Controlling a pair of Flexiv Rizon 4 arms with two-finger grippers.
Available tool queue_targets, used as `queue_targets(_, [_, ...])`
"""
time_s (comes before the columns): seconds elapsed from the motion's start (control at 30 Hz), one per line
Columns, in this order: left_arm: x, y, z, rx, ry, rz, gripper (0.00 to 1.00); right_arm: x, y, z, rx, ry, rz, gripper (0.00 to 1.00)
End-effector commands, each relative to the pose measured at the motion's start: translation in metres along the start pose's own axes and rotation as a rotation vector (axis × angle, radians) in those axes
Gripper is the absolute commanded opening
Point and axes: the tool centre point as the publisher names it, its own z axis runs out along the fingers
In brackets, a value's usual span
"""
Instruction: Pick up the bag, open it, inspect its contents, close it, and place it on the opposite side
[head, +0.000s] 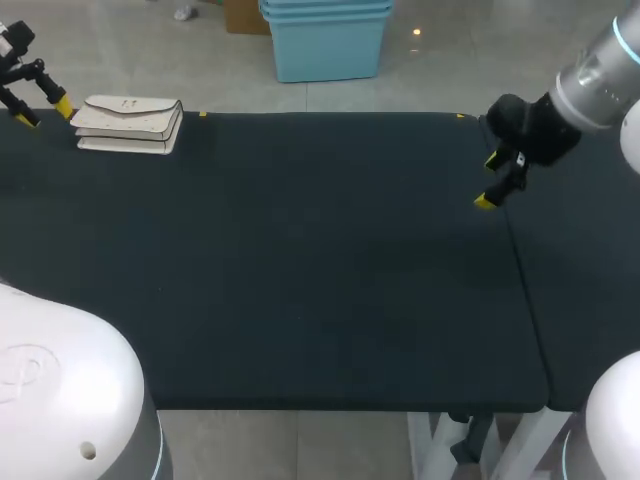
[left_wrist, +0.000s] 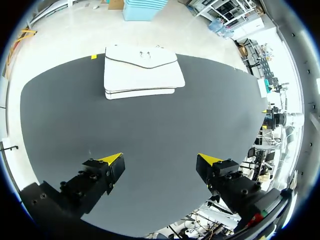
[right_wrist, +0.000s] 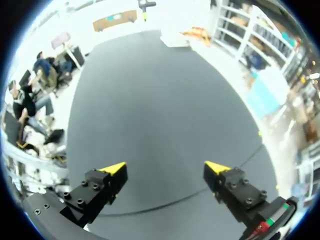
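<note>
Dark cloth is covering the table (head: 300, 280), with a seam running down near my right side. I am holding my left gripper (left_wrist: 161, 160) spread wide and empty above the cloth. The white bag (left_wrist: 141, 71) is lying flat ahead of it, flap down, at the far left corner. My right gripper (head: 489, 181) is hanging open too, gripping nothing, well apart from the bag, which is showing from that wrist only as a pale blur.

Dark table surface (head: 300, 270) filled most of frame. Seam (head: 525, 290) ran down right side. Small yellow marker (head: 203, 115) sat at upper edge, left of centre.
</note>
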Motion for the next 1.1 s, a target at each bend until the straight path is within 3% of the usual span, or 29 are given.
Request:
queue_targets(0.03, [-0.013, -0.015, 0.002, -0.053, 0.163, -0.002, 1.00, 0.004, 0.006, 0.006, -0.034, 0.007, -0.059, 1.00])
queue_targets(0.3, [-0.028, -0.035, 0.005, -0.059, 0.188, 0.022, 1.00, 0.019, 0.019, 0.035, -0.109, 0.055, -0.177, 1.00])
queue_targets(0.63, [-0.044, -0.059, 0.007, -0.048, 0.207, 0.056, 1.00, 0.017, 0.024, 0.058, -0.096, 0.087, -0.207, 1.00])
queue_targets(1.1, [-0.070, -0.084, 0.021, -0.047, 0.277, 0.042, 1.00, 0.015, 0.024, 0.065, -0.100, 0.096, -0.224, 1.00])
